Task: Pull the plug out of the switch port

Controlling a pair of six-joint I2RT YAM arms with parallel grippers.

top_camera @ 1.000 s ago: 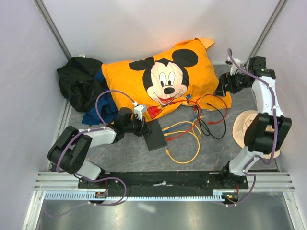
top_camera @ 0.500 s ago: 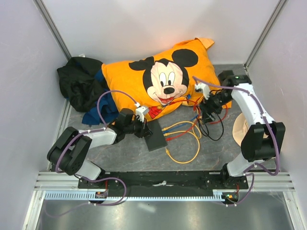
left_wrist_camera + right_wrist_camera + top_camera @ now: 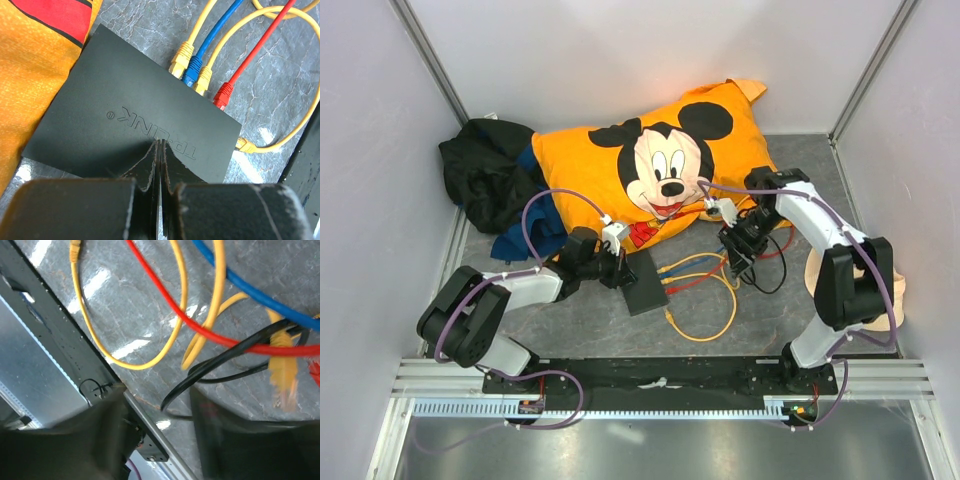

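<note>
The switch point(image 3: 643, 283) is a flat dark box on the grey floor, seen close up as the switch point(image 3: 100, 95) in the left wrist view. A row of plugs sits in its far edge: a yellow plug point(image 3: 181, 54), a blue plug point(image 3: 193, 71), a second yellow plug point(image 3: 203, 83) and a red plug point(image 3: 223, 95). My left gripper point(image 3: 160, 143) is shut, its tips resting on the switch's top, and shows as the left gripper point(image 3: 623, 268) from above. My right gripper point(image 3: 737, 255) hangs over the cable tangle. In its wrist view the right gripper point(image 3: 157, 397) is blurred, its jaws apart around a loop of black cable point(image 3: 225, 360), gripping nothing.
An orange Mickey Mouse pillow point(image 3: 660, 160) lies behind the switch, a black cloth heap point(image 3: 485, 180) at back left, a beige object point(image 3: 820, 272) under the right arm. Yellow cable point(image 3: 150, 360), red cable point(image 3: 200, 330) and blue cable point(image 3: 250, 285) cross the floor. A loose yellow plug point(image 3: 245, 145) lies by the switch.
The right arm has swung from the back right corner leftward and down onto the cable tangle, its jaws narrowing. The left arm and the switch have not moved.
</note>
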